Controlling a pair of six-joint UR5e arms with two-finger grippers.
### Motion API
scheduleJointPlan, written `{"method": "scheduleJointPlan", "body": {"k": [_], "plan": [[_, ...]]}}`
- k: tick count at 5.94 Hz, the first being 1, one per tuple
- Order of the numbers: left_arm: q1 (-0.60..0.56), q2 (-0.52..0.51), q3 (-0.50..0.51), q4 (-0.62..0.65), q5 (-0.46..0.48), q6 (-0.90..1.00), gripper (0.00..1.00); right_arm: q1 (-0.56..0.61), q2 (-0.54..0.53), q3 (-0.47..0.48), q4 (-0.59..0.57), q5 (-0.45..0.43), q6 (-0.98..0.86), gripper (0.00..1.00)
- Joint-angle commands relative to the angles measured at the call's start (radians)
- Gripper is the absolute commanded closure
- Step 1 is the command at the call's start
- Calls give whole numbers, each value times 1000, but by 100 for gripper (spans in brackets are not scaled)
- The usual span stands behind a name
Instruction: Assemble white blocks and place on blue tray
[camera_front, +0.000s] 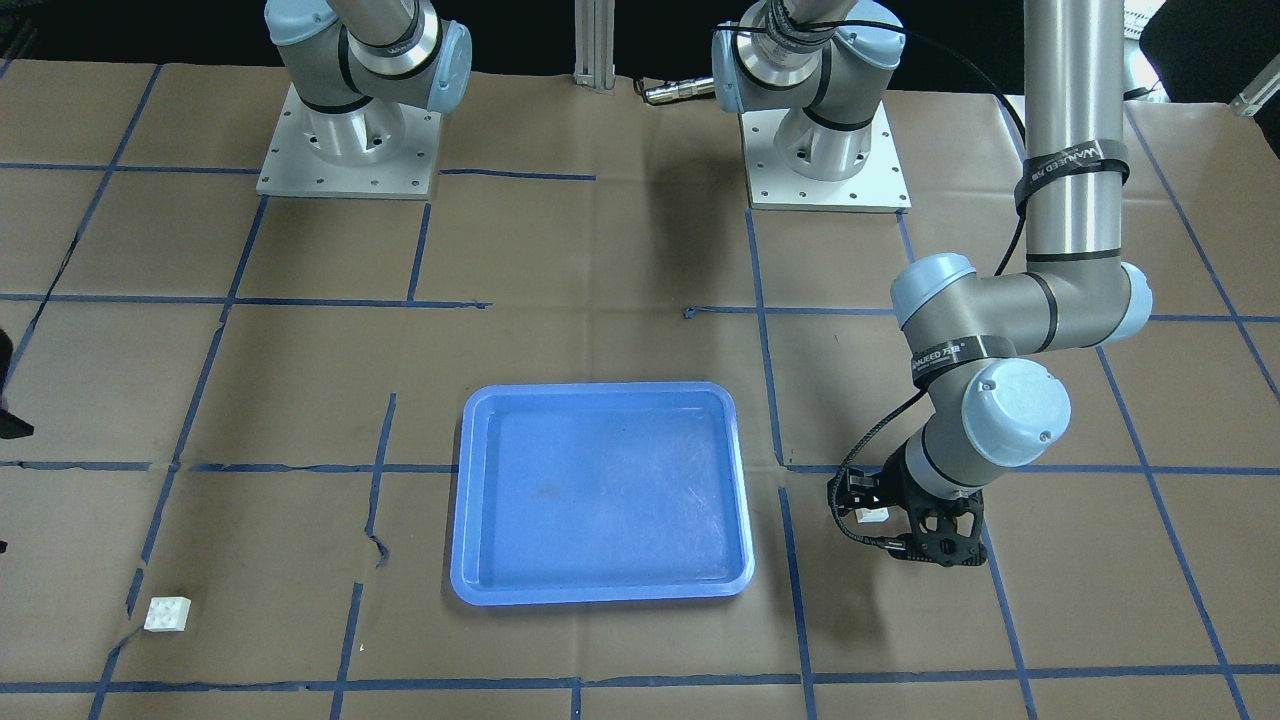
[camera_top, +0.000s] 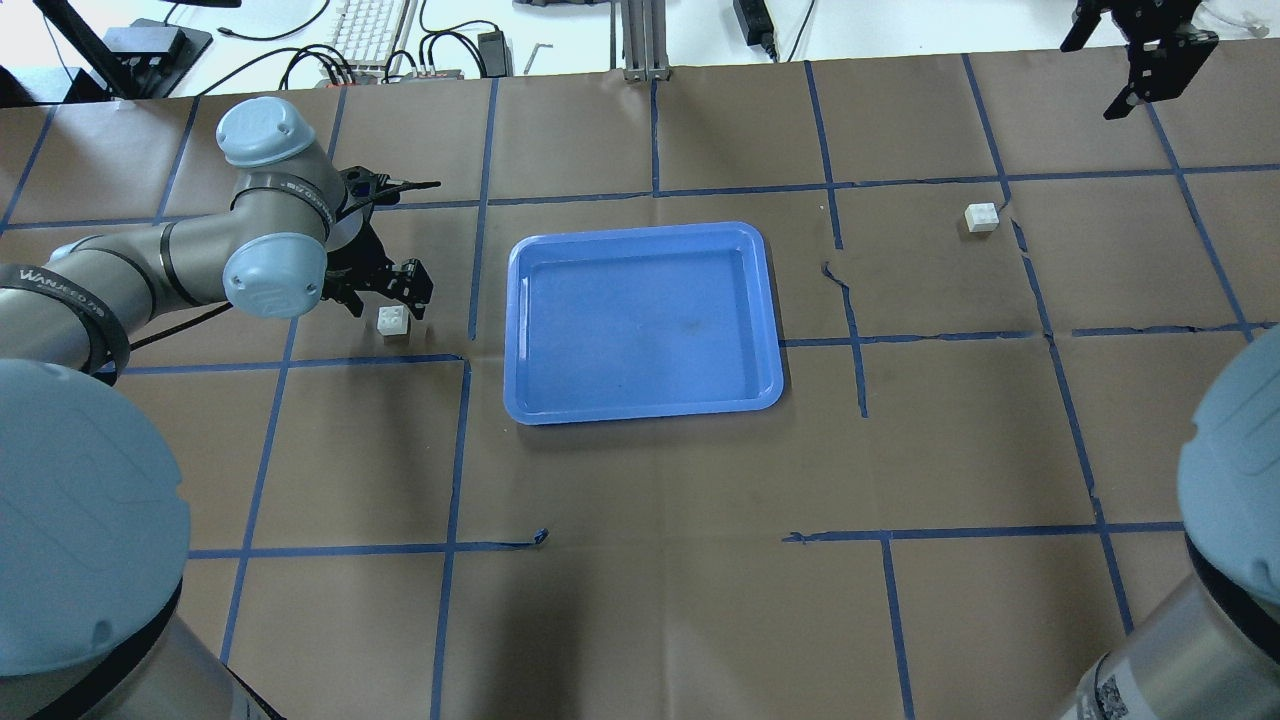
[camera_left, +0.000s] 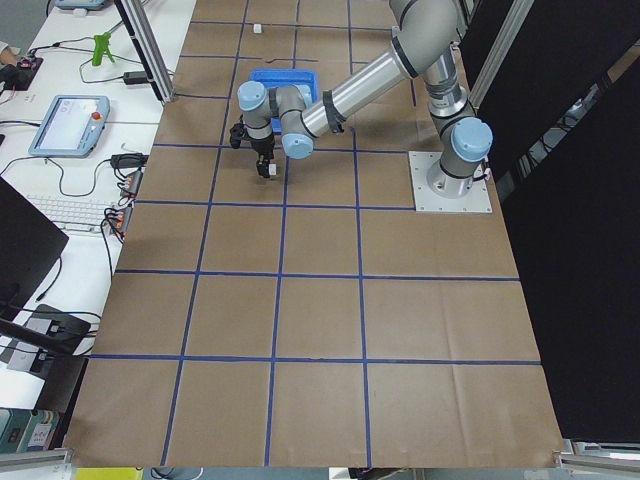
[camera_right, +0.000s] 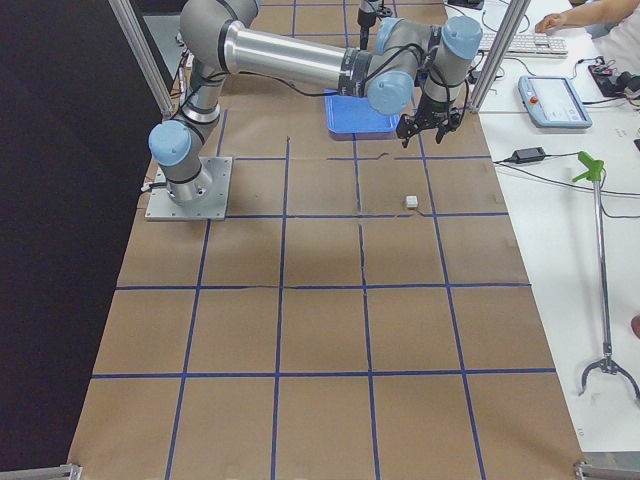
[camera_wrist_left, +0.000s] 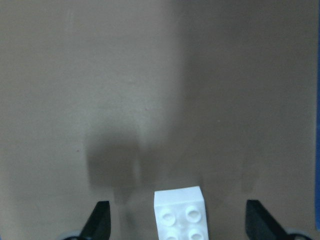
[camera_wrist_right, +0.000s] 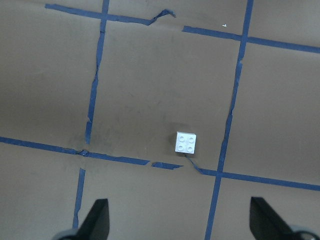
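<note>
Now my left hand is low over the brown paper-covered worktop. Its two fingers are spread wide, and one small white square plastic block with four studs sits between them, touching neither. This block lies near a short side of the large glossy blue plastic tray, outside it. My right hand hangs high, also wide open and holding nothing. The second white block lies on the worktop below it, well apart from the tray.
</note>
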Motion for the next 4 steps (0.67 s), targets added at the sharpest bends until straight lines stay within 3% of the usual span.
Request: {"method": "scheduleJointPlan", "body": {"k": [1,2,3,4], "plan": [[0,0,-13,-2,0,-3,54,-96,99,-2,0,189,-25,0],[0,1,-13,-2,0,7,75,-143,166,3,3,298,-44,0],[0,15,-8,-2,1,12,89,-164,226,7,0,375,-117,0],[-9,35,2,-2,3,83,92,-167,276,7,-6,459,-166,0]]}}
